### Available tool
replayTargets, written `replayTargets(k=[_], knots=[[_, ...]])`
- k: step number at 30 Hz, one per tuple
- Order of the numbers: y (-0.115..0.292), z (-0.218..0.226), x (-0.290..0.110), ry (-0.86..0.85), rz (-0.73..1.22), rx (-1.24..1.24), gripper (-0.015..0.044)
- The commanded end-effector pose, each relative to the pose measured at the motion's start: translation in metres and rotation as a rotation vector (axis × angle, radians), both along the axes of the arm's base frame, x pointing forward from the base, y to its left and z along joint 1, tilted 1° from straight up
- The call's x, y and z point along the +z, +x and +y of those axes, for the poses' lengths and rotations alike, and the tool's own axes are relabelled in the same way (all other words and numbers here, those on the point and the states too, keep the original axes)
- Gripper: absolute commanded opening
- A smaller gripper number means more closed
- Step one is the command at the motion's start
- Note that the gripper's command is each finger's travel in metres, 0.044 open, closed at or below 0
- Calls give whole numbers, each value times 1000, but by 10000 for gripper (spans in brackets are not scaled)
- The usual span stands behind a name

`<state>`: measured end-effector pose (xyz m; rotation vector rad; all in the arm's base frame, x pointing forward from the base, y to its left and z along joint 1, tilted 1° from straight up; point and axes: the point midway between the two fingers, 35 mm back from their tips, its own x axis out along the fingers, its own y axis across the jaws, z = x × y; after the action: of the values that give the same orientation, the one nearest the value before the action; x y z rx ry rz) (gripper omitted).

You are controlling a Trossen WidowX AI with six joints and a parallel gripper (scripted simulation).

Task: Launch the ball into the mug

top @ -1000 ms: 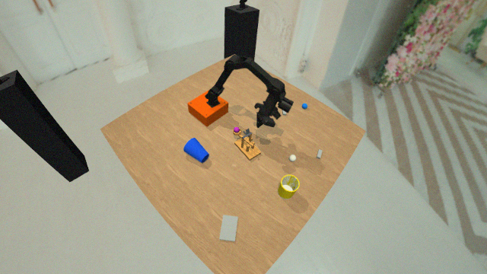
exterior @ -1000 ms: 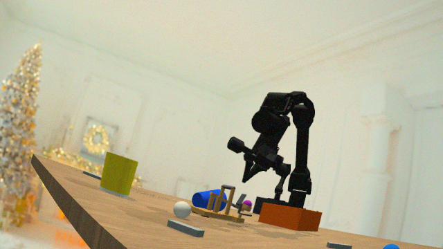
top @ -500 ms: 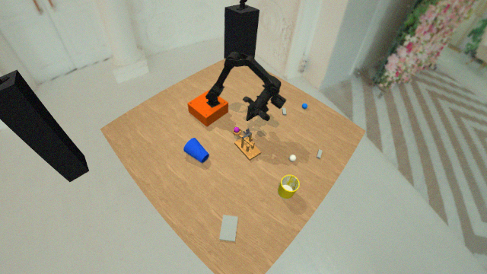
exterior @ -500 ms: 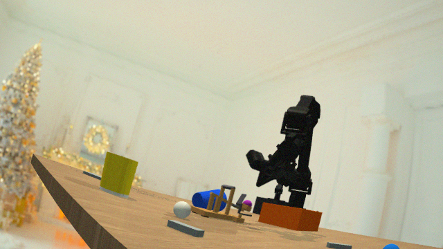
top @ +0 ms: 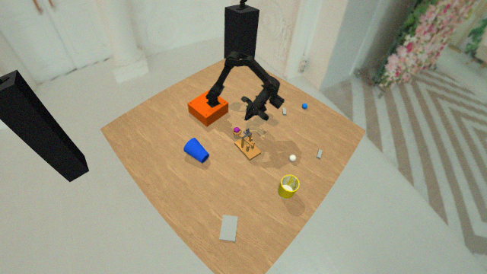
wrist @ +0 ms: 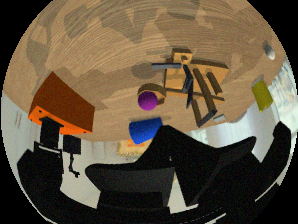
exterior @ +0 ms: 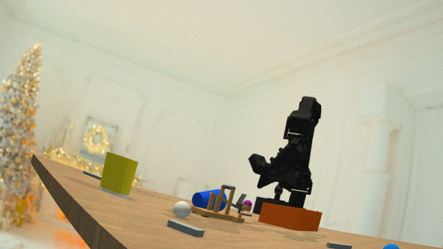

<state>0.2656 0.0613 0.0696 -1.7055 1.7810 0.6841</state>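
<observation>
The purple ball (top: pixel 237 129) (exterior: pixel 247 203) (wrist: pixel 147 101) rests in the cup at the end of the catapult's arm. The small wooden catapult (top: pixel 253 154) (exterior: pixel 221 216) (wrist: pixel 218 68) stands upright on the table, its cup end toward the orange base and its other end roughly toward the mug side. The yellow mug (top: pixel 287 192) (exterior: pixel 118 174) (wrist: pixel 261 95) stands upright beyond the catapult; its inside looks pale, with no purple ball seen. My gripper (top: pixel 247 117) (exterior: pixel 259 187) is shut and empty, above the table beside the catapult's cup end, touching nothing that I can see.
A blue cup (top: pixel 195 150) (exterior: pixel 204 200) (wrist: pixel 145 130) lies on its side. A white ball (top: pixel 292 157) (exterior: pixel 182 209), a blue ball (top: pixel 304 106) and grey blocks (top: pixel 229 228) (top: pixel 319 154) (top: pixel 284 111) lie around. My orange base (top: pixel 207 114) (exterior: pixel 290 217) (wrist: pixel 65 107) is behind the catapult.
</observation>
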Motion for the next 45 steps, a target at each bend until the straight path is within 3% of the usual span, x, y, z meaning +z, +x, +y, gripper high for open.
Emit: replayTargets(k=[1, 45], knots=[[1, 0, -8, -7, 6, 7, 0], [1, -2, -80, -8, 6, 7, 0]])
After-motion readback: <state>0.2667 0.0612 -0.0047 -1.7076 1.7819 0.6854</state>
